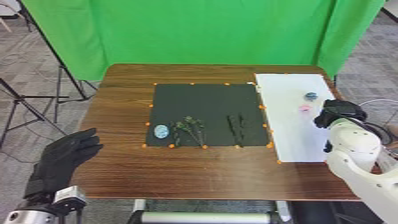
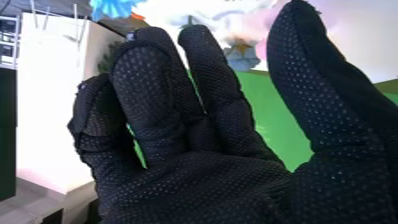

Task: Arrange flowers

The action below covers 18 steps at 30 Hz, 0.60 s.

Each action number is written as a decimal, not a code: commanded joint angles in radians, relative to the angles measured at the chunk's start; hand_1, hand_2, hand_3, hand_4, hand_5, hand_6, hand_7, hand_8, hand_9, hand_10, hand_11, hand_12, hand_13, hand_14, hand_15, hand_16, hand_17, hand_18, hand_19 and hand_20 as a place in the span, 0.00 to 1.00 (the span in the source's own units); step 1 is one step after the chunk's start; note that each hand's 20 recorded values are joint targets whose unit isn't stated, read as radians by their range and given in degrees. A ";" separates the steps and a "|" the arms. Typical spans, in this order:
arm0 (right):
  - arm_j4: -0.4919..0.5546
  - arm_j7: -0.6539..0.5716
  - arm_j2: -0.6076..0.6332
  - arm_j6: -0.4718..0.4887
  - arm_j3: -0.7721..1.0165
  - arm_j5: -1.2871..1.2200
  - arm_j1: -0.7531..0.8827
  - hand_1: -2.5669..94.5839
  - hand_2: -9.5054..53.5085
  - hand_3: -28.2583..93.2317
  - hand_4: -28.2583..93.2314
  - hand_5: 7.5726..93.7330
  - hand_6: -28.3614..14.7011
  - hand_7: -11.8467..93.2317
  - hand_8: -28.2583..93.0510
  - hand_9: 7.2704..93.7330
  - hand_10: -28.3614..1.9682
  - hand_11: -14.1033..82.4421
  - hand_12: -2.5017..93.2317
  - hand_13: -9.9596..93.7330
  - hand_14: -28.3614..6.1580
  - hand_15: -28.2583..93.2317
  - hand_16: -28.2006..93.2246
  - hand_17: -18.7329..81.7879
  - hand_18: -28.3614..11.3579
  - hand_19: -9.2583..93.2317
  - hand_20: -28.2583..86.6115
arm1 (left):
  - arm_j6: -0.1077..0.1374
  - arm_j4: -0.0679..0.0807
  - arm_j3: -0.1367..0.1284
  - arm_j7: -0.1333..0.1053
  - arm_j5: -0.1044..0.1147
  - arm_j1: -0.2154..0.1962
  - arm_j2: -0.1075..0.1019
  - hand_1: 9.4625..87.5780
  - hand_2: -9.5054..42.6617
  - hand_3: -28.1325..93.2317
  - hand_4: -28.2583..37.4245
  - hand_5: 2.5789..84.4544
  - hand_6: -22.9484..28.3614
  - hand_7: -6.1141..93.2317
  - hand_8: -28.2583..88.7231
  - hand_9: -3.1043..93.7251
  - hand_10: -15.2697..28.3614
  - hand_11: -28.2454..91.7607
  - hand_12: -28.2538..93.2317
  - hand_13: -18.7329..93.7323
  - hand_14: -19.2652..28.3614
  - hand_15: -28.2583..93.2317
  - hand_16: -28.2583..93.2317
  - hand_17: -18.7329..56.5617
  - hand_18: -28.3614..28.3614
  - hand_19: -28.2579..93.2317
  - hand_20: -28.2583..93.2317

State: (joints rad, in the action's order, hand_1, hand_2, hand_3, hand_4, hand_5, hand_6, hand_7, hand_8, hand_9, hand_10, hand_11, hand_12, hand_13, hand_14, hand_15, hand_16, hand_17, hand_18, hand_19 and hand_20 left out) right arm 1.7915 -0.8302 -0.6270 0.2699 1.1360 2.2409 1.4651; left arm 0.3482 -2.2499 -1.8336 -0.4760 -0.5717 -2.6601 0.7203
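Right hand in black fabric glove (image 1: 336,111): released, fingers extended, thumb apart, at the right edge of the white rectangular sheet (image 1: 290,135). Blue flower (image 1: 310,95) and pink flower (image 1: 306,108) lay near it on that sheet. Black mat (image 1: 204,95) bore a pale-blue oval object (image 1: 161,131), possibly a container, contents indeterminable, beside green leafy stems (image 1: 189,122). Left hand (image 1: 60,162): released, near the table's left edge.

Black mat (image 1: 191,100): passable low across the far half; obstructed nearer by blue oval (image 1: 161,131), green sprigs (image 1: 190,125) and dark stems (image 1: 236,130) — narrow gap between sprigs and stems.
White sheet (image 1: 298,140): passable over the near half; obstructed farther up by pink flower (image 1: 305,108) and blue flower (image 1: 311,95).
Sheet's right edge: blocked by right hand (image 1: 338,111).
Brown table (image 1: 120,115): passable left of the mat.
Green curtain (image 1: 213,35): barrier beyond the far edge.
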 commanded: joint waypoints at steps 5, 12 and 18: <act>-0.017 -0.008 -0.028 -0.004 -0.015 0.025 -0.006 0.39 0.00 0.90 0.02 0.54 0.48 0.32 0.13 0.57 0.26 0.36 0.20 0.70 0.46 0.86 0.36 0.54 0.12 1.00 0.51 | -0.016 0.002 0.011 0.032 -0.011 0.027 0.022 0.23 0.24 0.91 0.13 0.49 0.68 0.26 0.15 0.41 0.83 0.56 0.32 0.39 0.97 0.77 0.12 0.13 0.90 0.73 0.37; -0.036 -0.023 -0.028 -0.019 -0.040 0.017 -0.014 0.39 0.00 0.90 0.02 0.53 0.49 0.31 0.14 0.57 0.26 0.37 0.20 0.70 0.46 0.87 0.36 0.54 0.12 1.00 0.51 | -0.013 0.005 0.006 0.021 -0.004 0.025 0.010 0.23 0.24 0.91 0.13 0.49 0.68 0.26 0.15 0.41 0.83 0.56 0.32 0.39 0.97 0.77 0.12 0.13 0.90 0.73 0.37; -0.057 -0.035 -0.021 -0.069 -0.074 0.049 -0.024 0.42 0.04 0.89 0.01 0.58 0.57 0.33 0.13 0.62 0.34 0.38 0.20 0.71 0.48 0.86 0.36 0.54 0.12 1.00 0.50 | -0.020 0.009 0.015 0.028 -0.006 0.035 0.005 0.23 0.24 0.91 0.13 0.49 0.68 0.26 0.15 0.41 0.83 0.56 0.32 0.39 0.97 0.77 0.12 0.13 0.90 0.73 0.37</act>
State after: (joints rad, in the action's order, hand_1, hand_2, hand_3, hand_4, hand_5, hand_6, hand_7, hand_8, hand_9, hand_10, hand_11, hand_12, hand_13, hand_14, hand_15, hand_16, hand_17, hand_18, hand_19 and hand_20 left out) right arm 1.7583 -0.8417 -0.6534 0.2546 1.0916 2.2482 1.4482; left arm 0.3447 -2.2455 -1.8228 -0.4536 -0.5770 -2.6251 0.7297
